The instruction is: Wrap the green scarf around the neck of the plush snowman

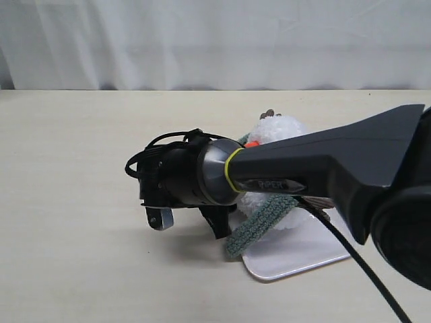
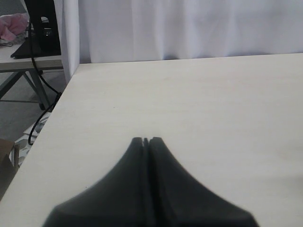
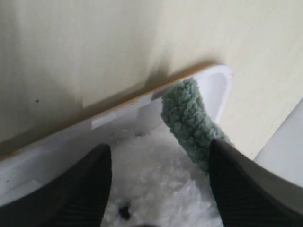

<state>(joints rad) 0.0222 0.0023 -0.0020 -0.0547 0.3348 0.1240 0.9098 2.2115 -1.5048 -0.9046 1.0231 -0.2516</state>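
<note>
1. Exterior view: a white tray [image 1: 296, 259] lies on the pale table [image 1: 81, 168], with a white curtain [image 1: 202, 40] behind.
2. The plush snowman [image 1: 279, 128] rests on the far part of the tray. Its orange nose [image 1: 252, 143] points away from the tray's middle, towards the open tabletop.
3. The right arm [image 1: 316, 161] reaches across in front of the snowman and hides its middle, so the neck cannot be seen.
4. The green scarf [image 1: 259, 225] comes out from under the arm and runs slantwise down over the white body. Its blunt end lies at the tray's near corner, at the rim.
5. Left wrist view: the left gripper [image 2: 147, 141] hangs over bare table with its jaws pressed together and nothing between them. The table's edge and a second desk [image 2: 28, 59] lie off to one side.
6. Right wrist view: the right gripper [image 3: 158, 149] stands over the tray [image 3: 57, 146] with its jaws wide apart.
7. The snowman's white fur [image 3: 156, 189] fills the gap between the fingers [image 3: 71, 189] and is not pinched.
8. The scarf [image 3: 187, 118] runs from beside one finger, which touches it, out to the tray's rim near a corner.
</note>
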